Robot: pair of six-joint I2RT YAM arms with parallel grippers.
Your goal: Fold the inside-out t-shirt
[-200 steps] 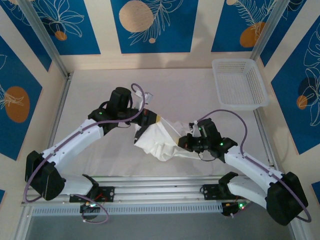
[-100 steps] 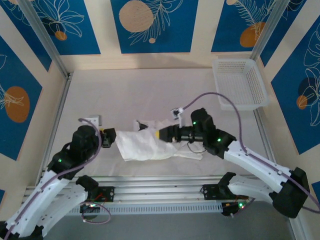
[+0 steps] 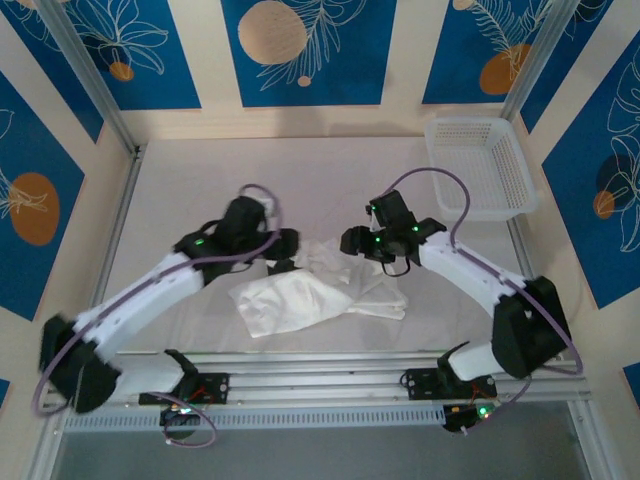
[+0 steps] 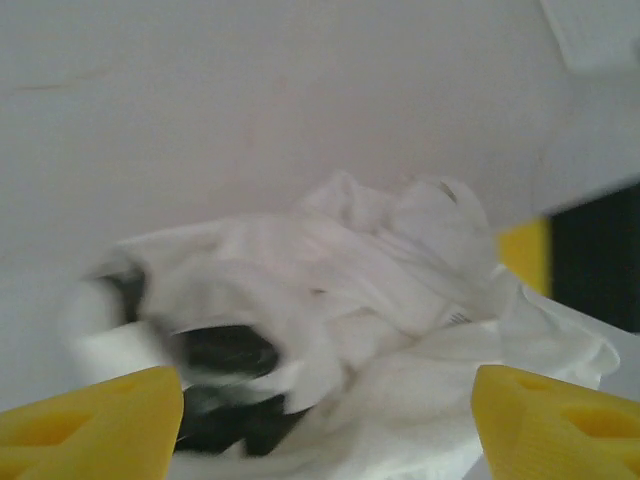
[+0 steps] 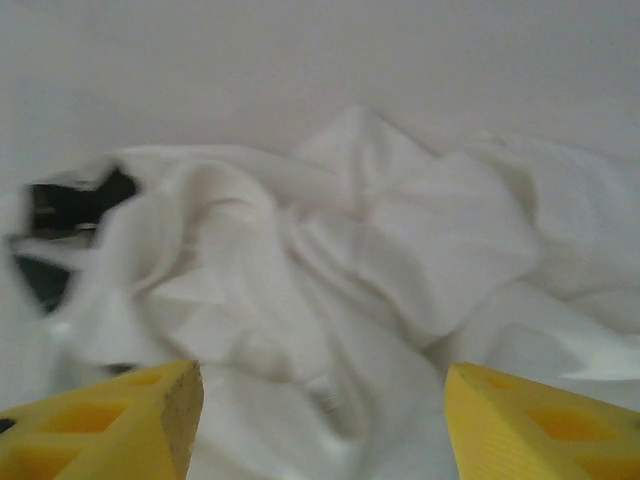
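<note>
The white t-shirt [image 3: 310, 290] lies crumpled on the table's middle, wrinkled and bunched. My left gripper [image 3: 292, 252] hangs at its upper left edge, open, yellow fingers [image 4: 95, 425] spread wide with the cloth [image 4: 360, 300] beneath and ahead of them. My right gripper [image 3: 348, 243] hangs at the shirt's upper right, also open, its yellow fingers [image 5: 540, 425] wide apart over the folds [image 5: 380, 260]. A small printed label [image 4: 455, 318] shows among the wrinkles. Neither gripper holds cloth.
A white plastic lattice basket [image 3: 478, 165] stands at the back right corner. Metal rails [image 3: 120, 230] border the table on the left and right. Bare tabletop [image 3: 200, 190] lies behind and left of the shirt.
Both arms swung to the far edge of the shirt. The shirt dropped from a stretched strip into a crumpled heap, and both grippers now stand open.
</note>
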